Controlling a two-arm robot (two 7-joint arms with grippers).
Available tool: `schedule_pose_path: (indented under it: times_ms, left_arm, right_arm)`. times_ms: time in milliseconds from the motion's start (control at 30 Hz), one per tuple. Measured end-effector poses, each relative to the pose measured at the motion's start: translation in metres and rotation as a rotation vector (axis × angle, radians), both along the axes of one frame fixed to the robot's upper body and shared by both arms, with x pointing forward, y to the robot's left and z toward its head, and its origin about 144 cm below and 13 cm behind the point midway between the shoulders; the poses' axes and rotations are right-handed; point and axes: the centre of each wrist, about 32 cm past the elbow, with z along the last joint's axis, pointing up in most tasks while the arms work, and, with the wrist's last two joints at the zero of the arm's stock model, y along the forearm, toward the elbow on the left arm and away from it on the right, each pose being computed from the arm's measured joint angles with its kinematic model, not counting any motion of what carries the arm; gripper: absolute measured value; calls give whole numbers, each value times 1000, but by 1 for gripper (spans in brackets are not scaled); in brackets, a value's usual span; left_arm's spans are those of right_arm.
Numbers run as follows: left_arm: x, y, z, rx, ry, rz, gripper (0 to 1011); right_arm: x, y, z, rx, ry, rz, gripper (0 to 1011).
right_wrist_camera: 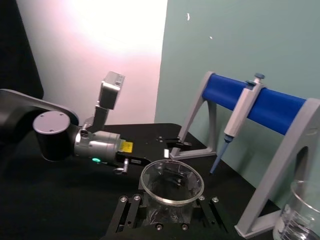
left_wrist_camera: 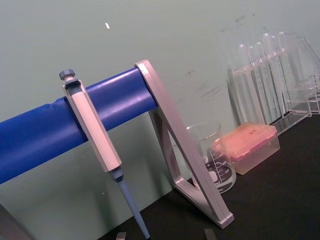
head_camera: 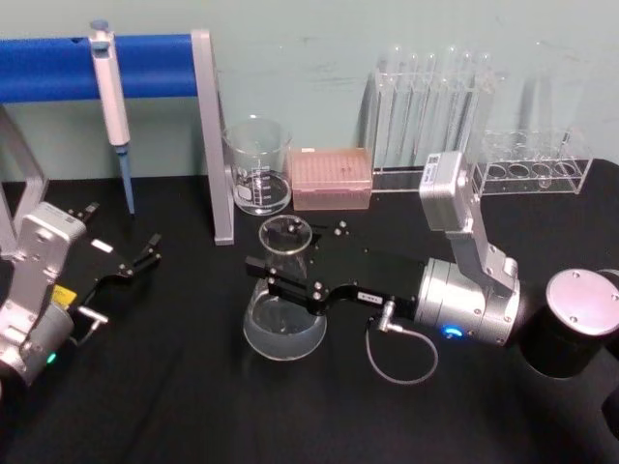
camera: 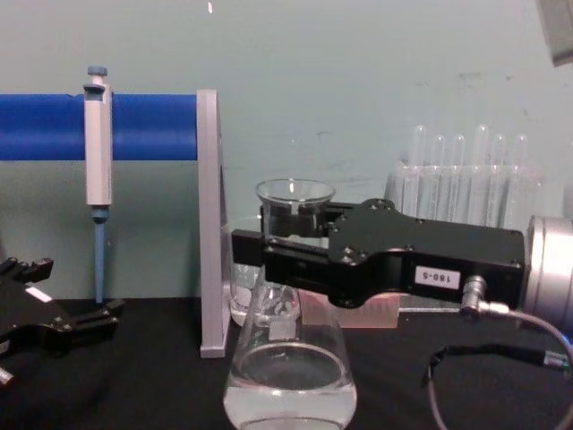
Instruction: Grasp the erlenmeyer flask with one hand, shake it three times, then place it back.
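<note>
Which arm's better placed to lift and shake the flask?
Right. The right claw is closed around the neck of the erlenmeyer flask. The left claw sits open, off by the pipette stand, well apart from the flask.

The right end effector (camera: 269, 255) hides the neck of the erlenmeyer flask (camera: 288, 363).

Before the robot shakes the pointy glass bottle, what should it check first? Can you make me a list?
1. Right pincer at the erlenmeyer flask's neck: ok.
2. Flask upright on the table: ok.
3. Liquid sits low, far below the open rim: ok.
4. Room to shake: not ok, I think; the stand's grey post and the beaker are close.
5. Left pincer parked off to the left, open: ok.
</note>
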Motion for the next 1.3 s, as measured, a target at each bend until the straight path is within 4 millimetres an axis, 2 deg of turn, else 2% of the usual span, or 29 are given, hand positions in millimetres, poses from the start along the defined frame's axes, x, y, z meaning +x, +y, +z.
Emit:
schedule_pose_path:
  times_ms: [300, 733, 1300]
  left_arm:
    - [0, 0, 0, 0, 0, 0, 1001]
    - [0, 0, 0, 0, 0, 0, 1001]
    - [0, 0, 0, 0, 0, 0, 1001]
  right_arm:
    - [5, -4, -1, 6, -4, -74, 457]
    - [16, -12, -3, 17, -17, -324, 458]
    - [21, -25, -7, 28, -16, -532, 458]
